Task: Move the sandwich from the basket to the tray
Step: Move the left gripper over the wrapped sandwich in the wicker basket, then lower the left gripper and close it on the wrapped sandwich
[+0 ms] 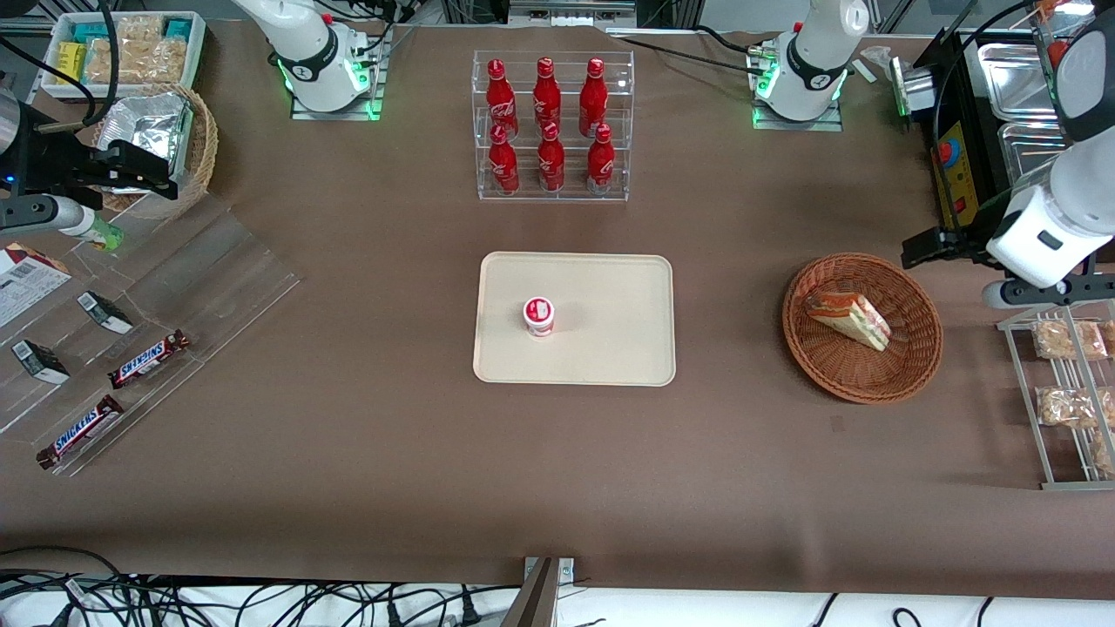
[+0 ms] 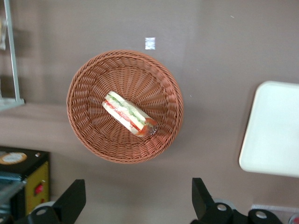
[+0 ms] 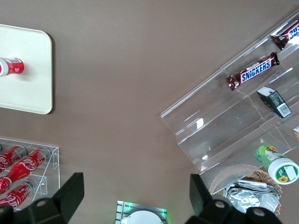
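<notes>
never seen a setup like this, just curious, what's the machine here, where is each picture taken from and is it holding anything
These are two robot arms bolted to a brown table. One picture looks at the table from the front; the other two come from cameras on the arms' wrists. The working arm's pincer hangs open above the table beside the basket, at the working arm's end, and holds nothing. A wrapped sandwich lies in that basket. Mid-table sits a cream tray with a small red-and-white cup on it. Farther from the front camera stands a clear rack of red bottles. Toward the parked arm's end lie Snickers bars on a clear stand.
</notes>
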Controlling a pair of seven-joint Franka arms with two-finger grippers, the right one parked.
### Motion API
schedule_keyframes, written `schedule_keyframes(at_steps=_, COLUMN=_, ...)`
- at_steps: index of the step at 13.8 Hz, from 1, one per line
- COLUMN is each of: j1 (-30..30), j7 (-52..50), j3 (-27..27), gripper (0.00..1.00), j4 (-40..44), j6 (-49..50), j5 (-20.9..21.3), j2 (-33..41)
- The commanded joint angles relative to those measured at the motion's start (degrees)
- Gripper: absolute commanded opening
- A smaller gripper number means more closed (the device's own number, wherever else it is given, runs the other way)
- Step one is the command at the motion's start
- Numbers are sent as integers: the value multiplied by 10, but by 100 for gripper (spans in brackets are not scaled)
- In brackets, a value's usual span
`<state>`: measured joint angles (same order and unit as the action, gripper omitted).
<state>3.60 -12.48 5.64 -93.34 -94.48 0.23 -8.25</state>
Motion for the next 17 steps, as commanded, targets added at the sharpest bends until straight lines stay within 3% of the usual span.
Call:
schedule_keyframes(at_steps=1, j1=-1, j7=-84, j3=2, gripper=100, j4=-58, j6=-62, j5=15, j2=5)
schedule_keyframes(at_steps=6, j1=-1, j7=-255, j3=3, gripper=100, j4=-162, j6=-176, j5=17, j2=10)
schedule_keyframes(at_steps=10, j1=9, j7=-412, j3=3, gripper=100, j4=-220, j6=-256, j5=42, j2=10)
schedule_keyframes(at_steps=17, j1=20, j7=-508, j3=3, gripper=100, j4=-356, j6=-451, j5=42, j2=4)
